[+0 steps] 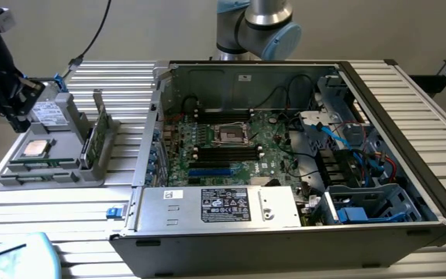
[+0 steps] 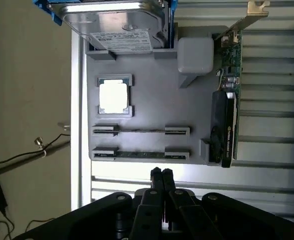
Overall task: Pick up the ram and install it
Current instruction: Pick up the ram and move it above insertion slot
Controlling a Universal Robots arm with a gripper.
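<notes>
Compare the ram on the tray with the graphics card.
The ram is a thin bare strip; the graphics card is bulkier, with a black cover. The ram sits low between two holders; the graphics card stands tall on edge. The graphics card has a metal bracket at one end; the ram has none. Both are green boards on the gray tray.

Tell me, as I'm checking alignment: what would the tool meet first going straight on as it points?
Likely the ram in the grey tray's nearest slot, or the table slat beside it; depth is unclear.
</notes>
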